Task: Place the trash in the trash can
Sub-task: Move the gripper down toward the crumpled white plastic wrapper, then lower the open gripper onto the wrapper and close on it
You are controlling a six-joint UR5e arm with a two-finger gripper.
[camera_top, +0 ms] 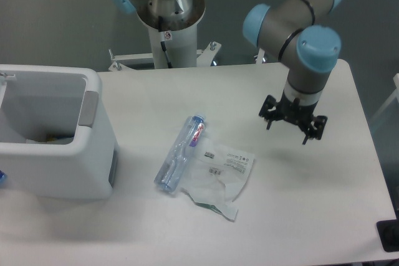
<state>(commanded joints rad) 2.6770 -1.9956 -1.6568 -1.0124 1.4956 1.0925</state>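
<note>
- One clear plastic bottle (181,152) with a red-and-blue label is lying on its side near the middle of the white tabletop (299,197), its cap end pointing toward 1 o'clock and its base toward 7 o'clock.
- One thin clear plastic bag (221,175) with small printed labels is lying crumpled and flat at the bottle's 4 o'clock, its left edge touching or just beside the bottle's lower half; which of the two cannot be told.
- One white boxy trash can (57,135) is sitting at the tabletop's 9 o'clock edge, well apart from the bottle, its open top facing up and a grey handle patch showing on the rim nearest the bottle. Something small and yellowish is showing at its bottom, too dim to name.
- One pincer (292,123) is hanging above the tabletop at the bag's 2 o'clock, fingers pointing down and spread wide, gripping nothing.
- One robot arm with light-blue joint caps is reaching in from 12 o'clock; its pedestal (169,26) is standing behind the tabletop's far edge.
- Bare tabletop is lying between the pincer and the bag, between the bottle and the trash can, and along the near edge at 6 o'clock.
- The bag's lowest corner is sitting near the near edge but not over it.
- A dark object (389,235) is showing at the 4 o'clock corner, cut off by the picture's edge.
</note>
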